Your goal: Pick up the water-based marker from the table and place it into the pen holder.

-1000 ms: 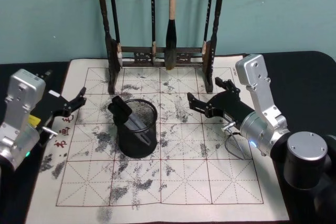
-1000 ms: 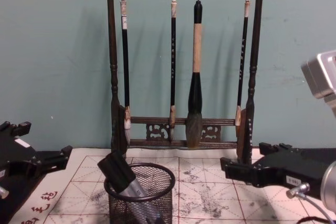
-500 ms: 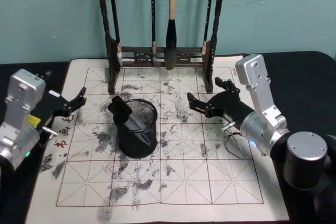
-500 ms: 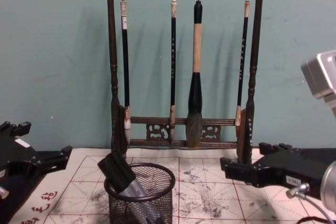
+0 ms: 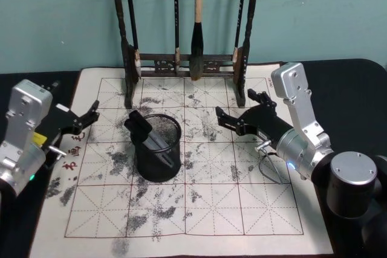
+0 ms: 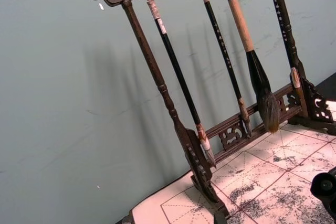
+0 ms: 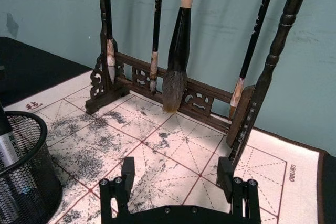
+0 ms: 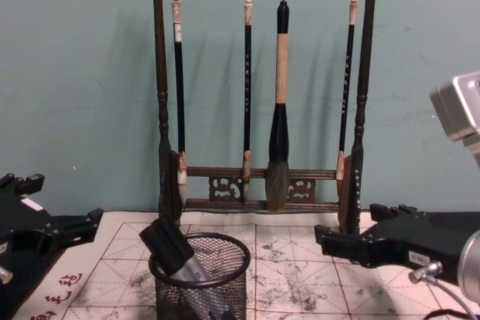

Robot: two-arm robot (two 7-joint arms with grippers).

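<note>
With the water-based marker [image 5: 147, 134] already leaning inside the pen holder [image 5: 158, 148], both the released right end effector [image 5: 240, 115] and released left end effector [image 5: 84, 118] should simply retreat without clipping its rim.

Head view looks down steeply; chest view looks level and closer. Both share the brush rack [image 5: 184, 34] beyond the jaws. Wrist views face it too.
</note>
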